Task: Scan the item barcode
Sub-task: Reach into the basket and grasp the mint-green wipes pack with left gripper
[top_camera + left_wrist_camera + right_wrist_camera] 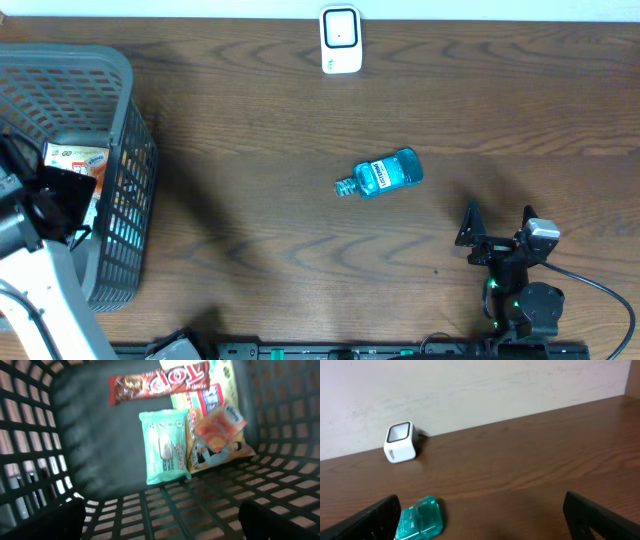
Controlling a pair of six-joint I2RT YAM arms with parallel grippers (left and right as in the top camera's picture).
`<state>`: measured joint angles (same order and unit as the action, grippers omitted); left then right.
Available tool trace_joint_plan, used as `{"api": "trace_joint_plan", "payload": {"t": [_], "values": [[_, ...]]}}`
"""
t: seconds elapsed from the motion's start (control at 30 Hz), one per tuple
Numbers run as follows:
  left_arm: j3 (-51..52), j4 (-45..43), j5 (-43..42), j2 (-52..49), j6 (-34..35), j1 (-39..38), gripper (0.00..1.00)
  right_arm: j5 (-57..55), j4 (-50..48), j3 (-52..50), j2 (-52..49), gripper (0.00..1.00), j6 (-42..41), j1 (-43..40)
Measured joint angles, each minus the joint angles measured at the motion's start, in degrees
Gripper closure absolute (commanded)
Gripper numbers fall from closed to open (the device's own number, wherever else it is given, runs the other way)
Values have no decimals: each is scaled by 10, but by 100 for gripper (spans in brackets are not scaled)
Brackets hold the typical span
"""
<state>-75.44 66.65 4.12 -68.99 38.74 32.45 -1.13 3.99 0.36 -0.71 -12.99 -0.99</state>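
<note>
Dark wood table (250,120) fills my overhead view, with the white scanner (340,40) at its far edge. Nearer me than the scanner, the blue bottle (385,174) lies on its side, untouched. Further from the scanner, the right gripper (498,225) rests spread wide, empty. Well left of the scanner, the left gripper (161,517) hangs spread and empty over snack packets (165,445) in the grey basket (120,80).

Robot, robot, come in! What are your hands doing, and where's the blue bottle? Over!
Left gripper open, at the basket. Right gripper open, empty, short of the blue bottle. Bottle lying on the table, untouched. Path to scanner clear.
</note>
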Motion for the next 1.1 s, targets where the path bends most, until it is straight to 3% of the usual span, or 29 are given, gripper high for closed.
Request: {"api": "trace_joint_plan", "payload": {"t": [0.37, 0.73, 1.1], "values": [[33, -30, -23, -83, 0, 1, 2, 0, 0, 0, 0, 1, 0, 0], [117, -114, -68, -86, 1, 6, 3, 0, 0, 0, 0, 1, 0, 0], [143, -117, -77, -86, 2, 46, 2, 0, 0, 0, 0, 1, 0, 0]]}}
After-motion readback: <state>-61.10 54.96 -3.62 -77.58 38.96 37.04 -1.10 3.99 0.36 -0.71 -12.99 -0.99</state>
